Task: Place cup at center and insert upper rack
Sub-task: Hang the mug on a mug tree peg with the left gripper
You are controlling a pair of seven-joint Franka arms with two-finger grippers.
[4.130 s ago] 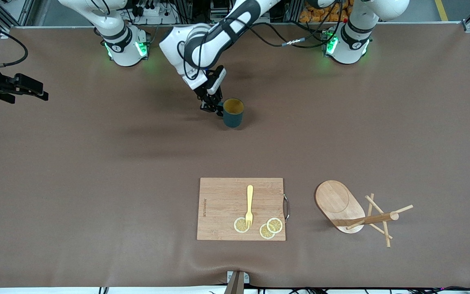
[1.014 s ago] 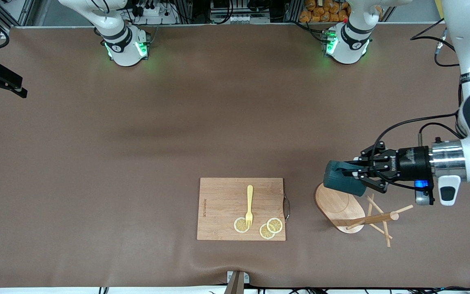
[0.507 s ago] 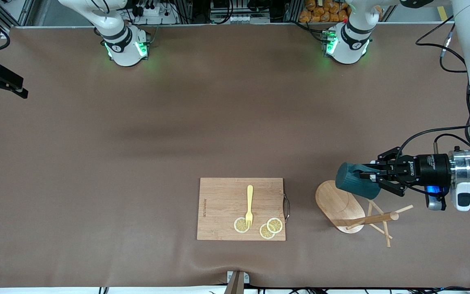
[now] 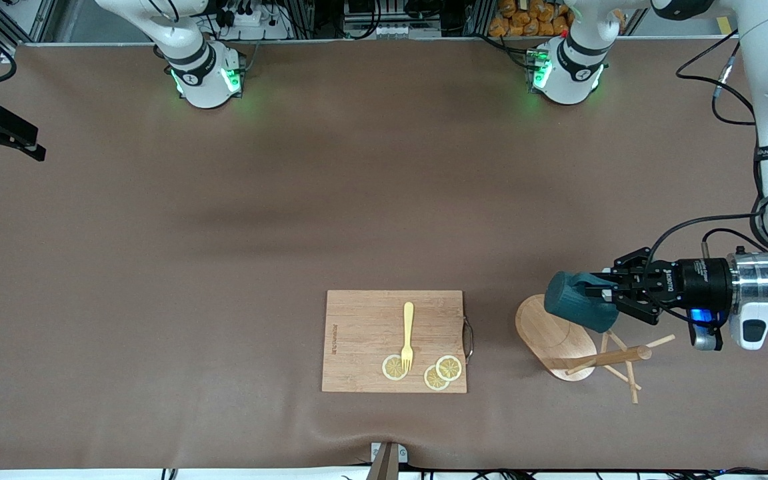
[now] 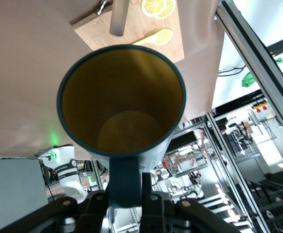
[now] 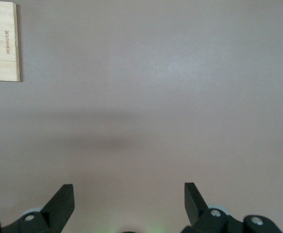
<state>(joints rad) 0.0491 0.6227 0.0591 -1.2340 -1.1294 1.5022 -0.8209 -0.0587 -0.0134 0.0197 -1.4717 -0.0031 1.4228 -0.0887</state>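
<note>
Here the left pincer, clamped on the teal mug's handle, held it sideways over the upright mug tree near the worktop's front edge, while the right pincer waited open.

- Part of the upper rack's oval base is covered by the cup.
- The right gripper is cut off by the picture's edge.

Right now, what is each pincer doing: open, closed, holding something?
Left pincer: closed on the cup by its handle, over the upper rack.
Right pincer: open, holding nothing, over bare table.
</note>
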